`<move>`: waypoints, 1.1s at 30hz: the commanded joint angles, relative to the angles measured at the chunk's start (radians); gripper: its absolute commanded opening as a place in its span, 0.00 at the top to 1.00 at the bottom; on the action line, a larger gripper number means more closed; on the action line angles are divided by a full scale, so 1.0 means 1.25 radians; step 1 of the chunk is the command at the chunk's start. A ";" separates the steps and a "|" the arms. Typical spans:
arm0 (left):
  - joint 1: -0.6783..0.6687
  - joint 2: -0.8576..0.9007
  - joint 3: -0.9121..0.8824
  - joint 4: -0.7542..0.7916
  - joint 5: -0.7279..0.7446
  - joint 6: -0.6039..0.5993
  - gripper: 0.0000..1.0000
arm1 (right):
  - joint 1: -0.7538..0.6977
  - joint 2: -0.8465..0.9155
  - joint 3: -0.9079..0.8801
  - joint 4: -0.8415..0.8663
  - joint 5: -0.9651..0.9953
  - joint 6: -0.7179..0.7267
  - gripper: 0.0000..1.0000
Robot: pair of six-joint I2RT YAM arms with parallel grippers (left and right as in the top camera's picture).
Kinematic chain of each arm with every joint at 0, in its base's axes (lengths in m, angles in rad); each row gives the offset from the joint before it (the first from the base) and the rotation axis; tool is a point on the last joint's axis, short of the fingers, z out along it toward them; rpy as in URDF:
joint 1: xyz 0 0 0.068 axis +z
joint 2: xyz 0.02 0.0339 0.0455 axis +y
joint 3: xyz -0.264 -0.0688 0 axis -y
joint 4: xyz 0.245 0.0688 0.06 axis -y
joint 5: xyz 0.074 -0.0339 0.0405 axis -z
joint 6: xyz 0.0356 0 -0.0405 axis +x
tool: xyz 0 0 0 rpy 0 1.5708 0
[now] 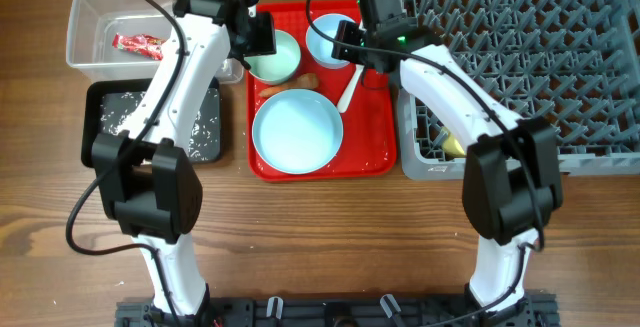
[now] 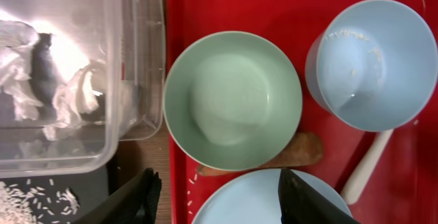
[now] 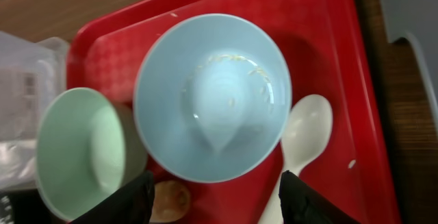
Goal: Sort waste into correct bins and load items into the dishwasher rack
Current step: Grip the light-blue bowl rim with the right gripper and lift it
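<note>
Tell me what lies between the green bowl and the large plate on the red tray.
A brown food scrap lies between the green bowl and the plate, partly hidden by the bowl's rim. The left wrist view shows it.

Table [image 1: 320, 257]: wood, visible grain, matt. Red tray [image 1: 372, 127]: glossy plastic w/ fine checked texture. Green bowl [image 2: 233, 101], blue bowl [image 3: 212, 97], plate [image 1: 297, 132], spoon [image 3: 301, 142]: smooth, soft sheen, prob. plastic. Tub [image 1: 90, 22]: clear shiny plastic. Black tray [image 1: 92, 127]: matt. Rack [image 1: 520, 27]: grey matt plastic. Tissue [image 2: 75, 97]: crumpled paper. Wrapper [image 1: 138, 45]: shiny film.
</note>
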 commanded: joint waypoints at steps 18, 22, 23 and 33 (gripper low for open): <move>0.104 -0.128 0.021 0.017 -0.059 -0.012 0.02 | -0.020 0.143 0.013 0.140 0.094 0.001 0.64; 0.106 -0.128 0.021 0.017 -0.059 -0.012 0.00 | -0.020 0.145 0.013 0.139 0.094 0.000 0.81; 0.106 -0.128 0.021 0.017 -0.059 -0.012 0.00 | -0.020 0.147 0.013 0.138 0.094 0.000 0.81; 0.105 -0.128 0.021 0.017 -0.059 -0.012 0.00 | -0.030 0.168 0.016 0.132 0.083 -0.017 0.86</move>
